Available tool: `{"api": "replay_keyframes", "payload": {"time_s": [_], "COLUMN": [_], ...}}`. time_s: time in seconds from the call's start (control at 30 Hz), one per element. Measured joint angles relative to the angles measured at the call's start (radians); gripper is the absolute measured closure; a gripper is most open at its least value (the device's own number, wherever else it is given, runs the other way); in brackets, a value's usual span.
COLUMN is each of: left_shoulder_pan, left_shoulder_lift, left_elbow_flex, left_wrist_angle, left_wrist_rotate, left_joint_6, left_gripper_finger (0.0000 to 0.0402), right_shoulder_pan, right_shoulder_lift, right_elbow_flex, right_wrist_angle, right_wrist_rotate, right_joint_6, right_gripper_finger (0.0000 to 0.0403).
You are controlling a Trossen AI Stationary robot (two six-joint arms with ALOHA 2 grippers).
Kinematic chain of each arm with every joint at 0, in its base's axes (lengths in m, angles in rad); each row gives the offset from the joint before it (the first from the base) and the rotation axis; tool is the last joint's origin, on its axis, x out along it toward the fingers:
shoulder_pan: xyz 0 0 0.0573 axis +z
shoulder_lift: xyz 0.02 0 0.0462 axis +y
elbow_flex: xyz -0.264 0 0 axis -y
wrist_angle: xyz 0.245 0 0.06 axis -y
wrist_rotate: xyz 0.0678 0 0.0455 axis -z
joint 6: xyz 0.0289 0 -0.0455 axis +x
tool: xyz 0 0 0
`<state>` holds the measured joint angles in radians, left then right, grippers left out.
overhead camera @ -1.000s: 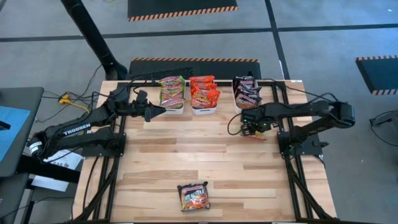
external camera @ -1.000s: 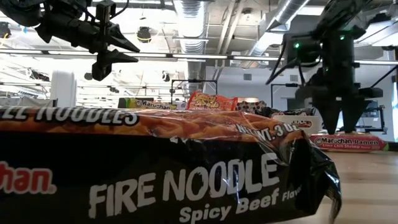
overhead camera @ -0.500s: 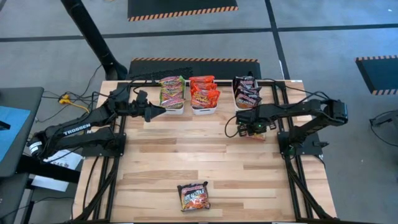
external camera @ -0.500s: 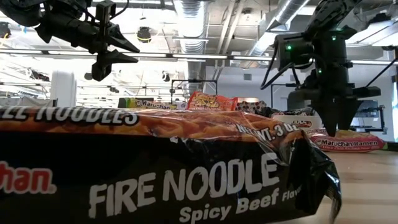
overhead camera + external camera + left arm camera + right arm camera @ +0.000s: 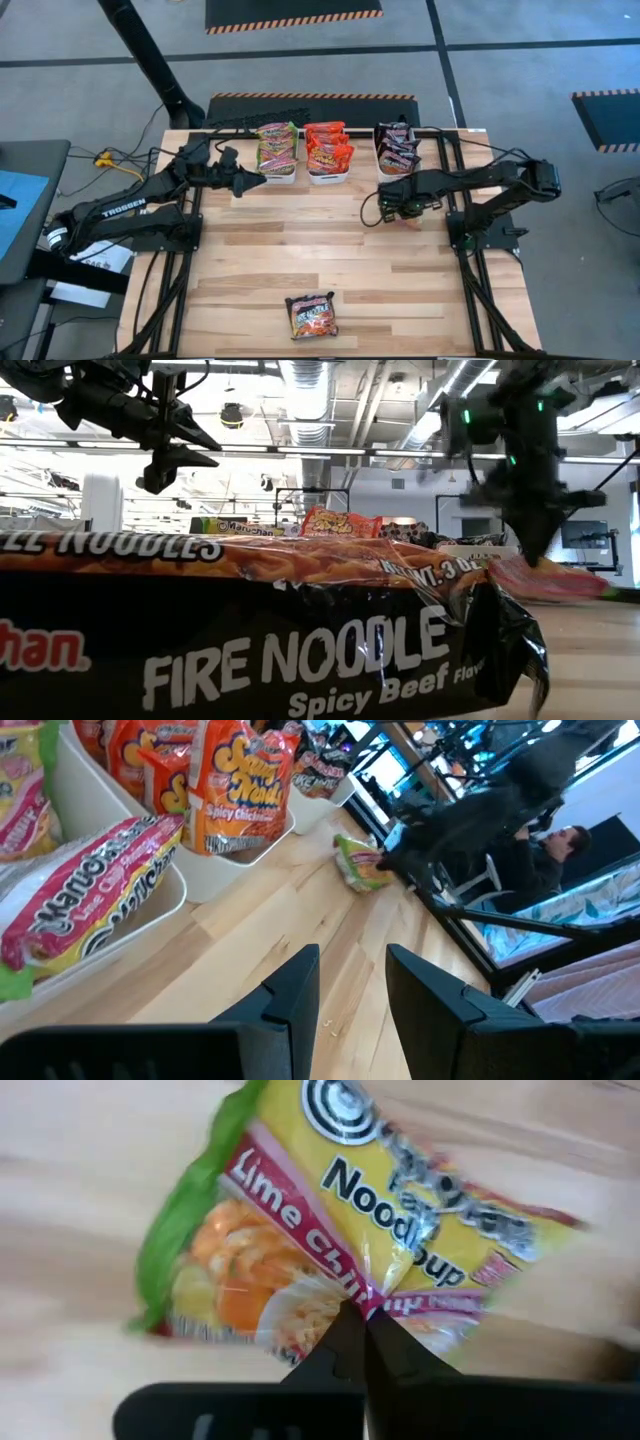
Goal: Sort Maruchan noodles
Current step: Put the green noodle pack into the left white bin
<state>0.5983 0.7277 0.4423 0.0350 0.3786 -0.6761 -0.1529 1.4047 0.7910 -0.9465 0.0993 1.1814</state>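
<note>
While pinched on the green-yellow noodle packet, right gripper hung over the wooden table, fingers squeezed together on the wrapper's middle, packet tilted off the boards. Just beyond that gripper, bin of black-purple packets; further along, bin of red-orange packets and bin of green-yellow ones. Well apart on the near edge, lone black noodle packet, flat. Left gripper hovered beside the green-yellow bin, fingers partly apart, holding nothing.
</note>
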Motion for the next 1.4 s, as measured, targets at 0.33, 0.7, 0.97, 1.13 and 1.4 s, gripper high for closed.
{"api": "replay_keyframes", "payload": {"time_s": [0.33,0.7,0.97,1.13,1.4], "left_shoulder_pan": [0.0,0.0,-0.003,-0.022,-0.055], "left_shoulder_lift": [0.0,0.0,0.0,0.014,0.088], "left_elbow_flex": [0.0,0.0,0.01,0.049,0.115], "left_wrist_angle": [-0.024,0.004,0.119,0.112,0.115], "left_wrist_rotate": [0.037,-0.126,-0.069,-0.07,-0.079], "left_joint_6": [-0.069,-0.279,-0.391,-0.416,-0.435], "left_gripper_finger": [0.028,0.0211,0.0209,0.0209,0.0209], "right_shoulder_pan": [0.169,0.234,0.147,0.095,0.034], "right_shoulder_lift": [-0.021,-0.02,-0.022,-0.022,-0.022], "right_elbow_flex": [0.162,0.264,0.371,0.434,0.48], "right_wrist_angle": [0.083,0.306,0.354,0.352,0.348], "right_wrist_rotate": [0.026,0.166,0.184,0.164,0.11], "right_joint_6": [0.022,-0.171,-0.474,-0.601,-0.756], "right_gripper_finger": [0.0401,0.0402,0.0403,0.0403,0.0403]}}
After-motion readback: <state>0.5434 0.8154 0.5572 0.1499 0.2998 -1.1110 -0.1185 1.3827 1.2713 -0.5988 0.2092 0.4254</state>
